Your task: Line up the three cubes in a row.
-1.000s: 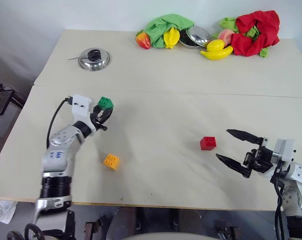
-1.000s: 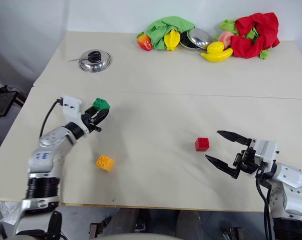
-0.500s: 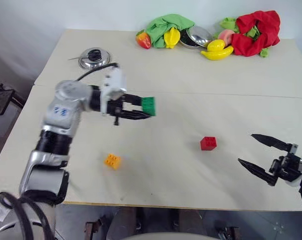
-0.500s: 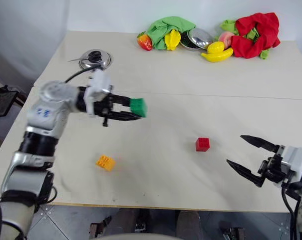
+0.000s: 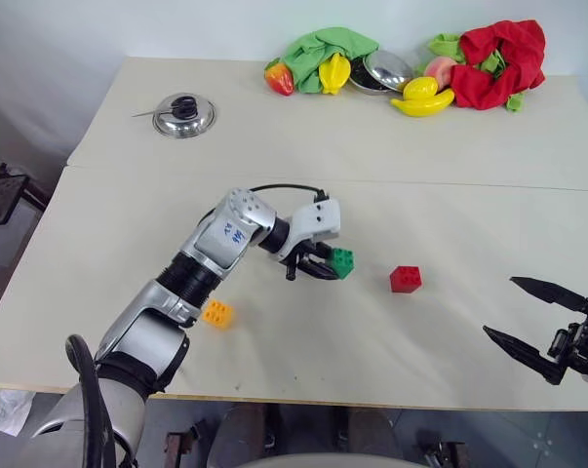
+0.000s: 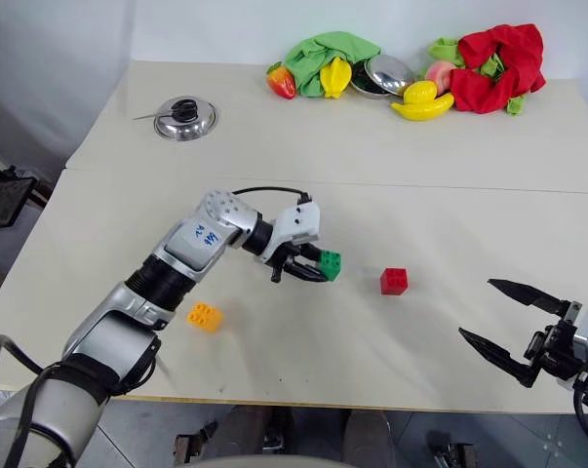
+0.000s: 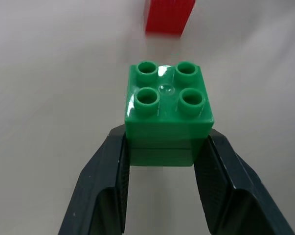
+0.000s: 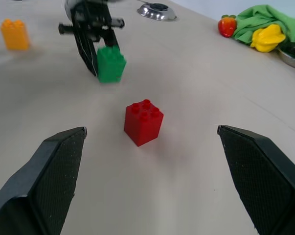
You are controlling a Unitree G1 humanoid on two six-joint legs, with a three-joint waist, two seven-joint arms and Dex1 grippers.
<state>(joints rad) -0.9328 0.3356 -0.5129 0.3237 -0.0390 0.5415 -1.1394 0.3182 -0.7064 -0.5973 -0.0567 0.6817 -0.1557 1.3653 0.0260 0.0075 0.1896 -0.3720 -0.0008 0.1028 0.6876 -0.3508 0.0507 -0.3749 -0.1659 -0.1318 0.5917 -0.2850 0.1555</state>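
My left gripper (image 5: 334,265) is shut on the green cube (image 5: 343,261), studs up, held low over the table (image 5: 303,351) just left of the red cube (image 5: 405,279). In the left wrist view both fingers clamp the green cube (image 7: 167,105) by its sides, with the red cube (image 7: 169,17) a short gap beyond it. The orange-yellow cube (image 5: 216,313) rests nearer the front edge, to the left under my left forearm. At the front right, my right gripper (image 5: 499,306) stands open and holds nothing, well right of the red cube (image 8: 143,121).
A metal pot lid (image 5: 183,115) lies at the back left. Along the back edge sit a green cloth (image 5: 328,49), a red cloth (image 5: 503,58), toy fruits such as a banana (image 5: 422,100), and a metal bowl (image 5: 383,70).
My left gripper has carried the green cube to the right and down, from the left part of the table to beside the red cube. The right gripper has drawn back to the right, still open.
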